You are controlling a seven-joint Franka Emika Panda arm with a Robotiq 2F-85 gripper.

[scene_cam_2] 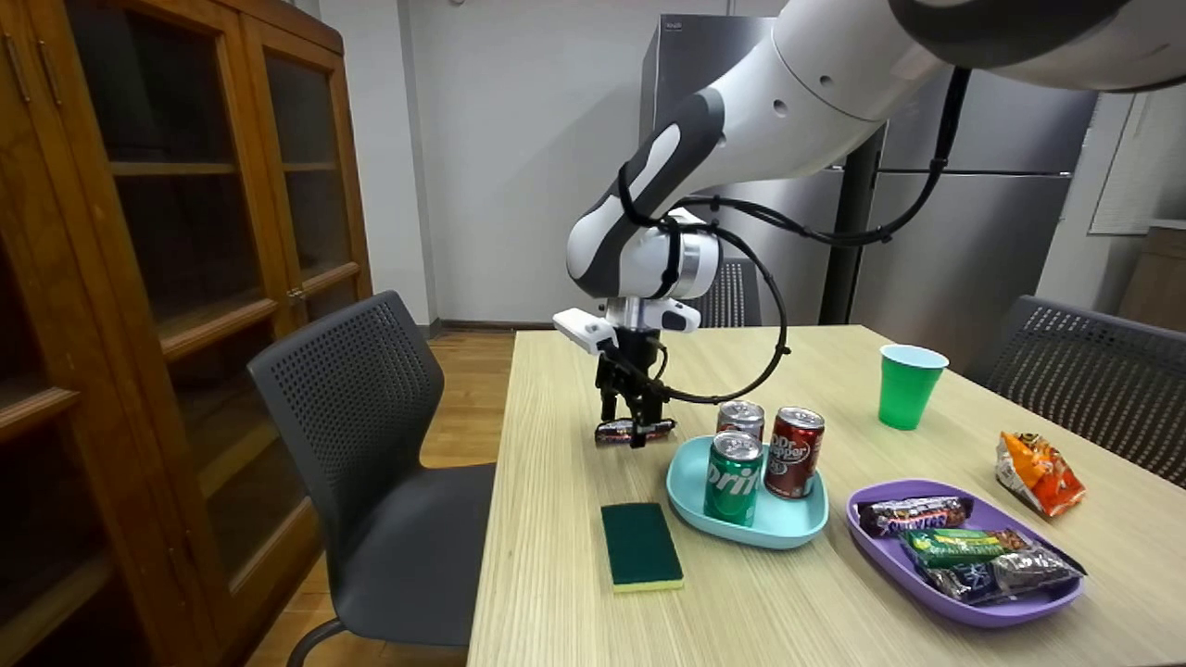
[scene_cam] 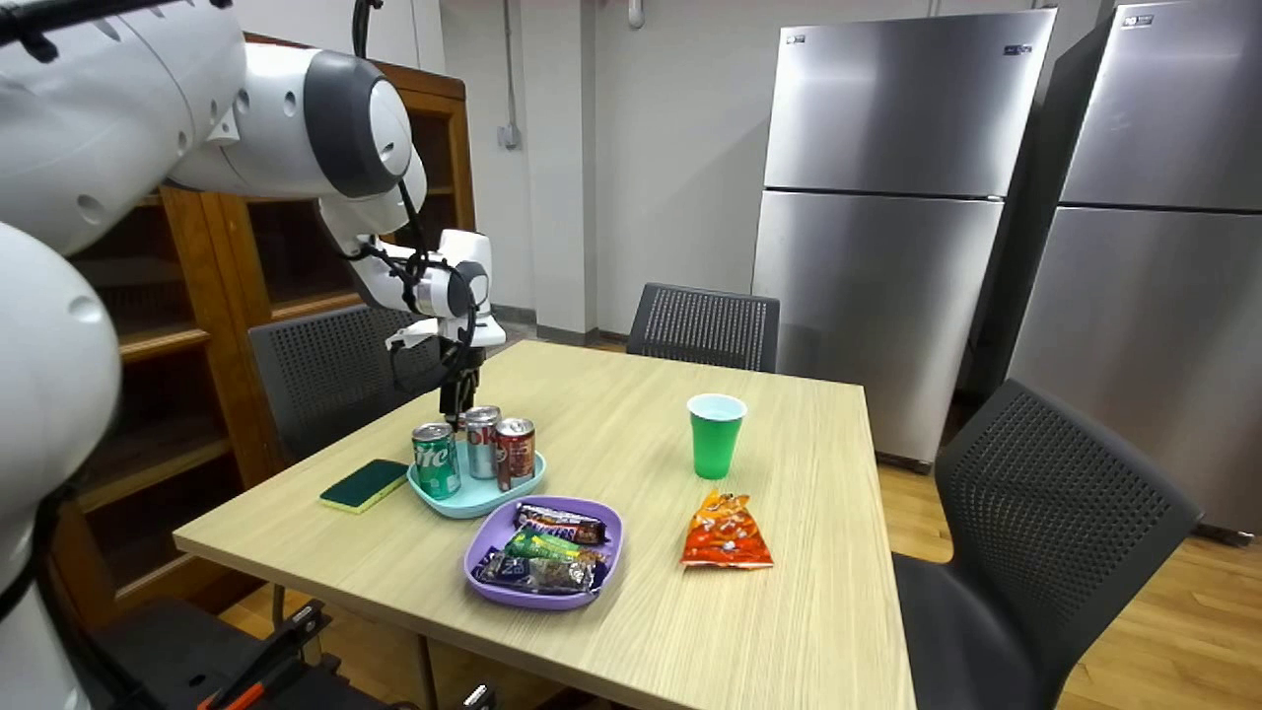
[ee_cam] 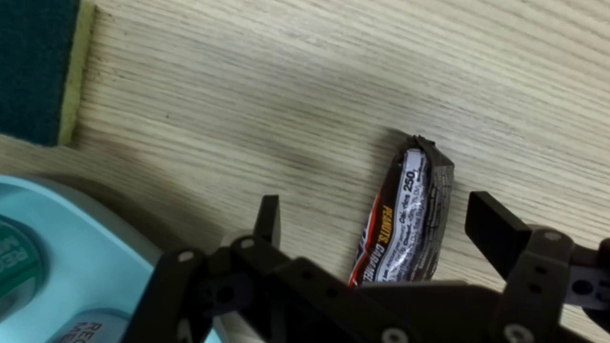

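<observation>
Wrist view: your claw (ee_cam: 380,219), jaws apart, is straddling the wrapped bar (ee_cam: 405,221), presumably light, firm, slippery, best pinched mid-length.

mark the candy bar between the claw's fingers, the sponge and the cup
Candy bar (ee_cam: 407,219), wrist view: middle of its wrapper
Sponge (scene_cam_2: 641,542), in an exterior view: dark green top
Cup (scene_cam: 716,440), in an exterior view: green outer side
</observation>
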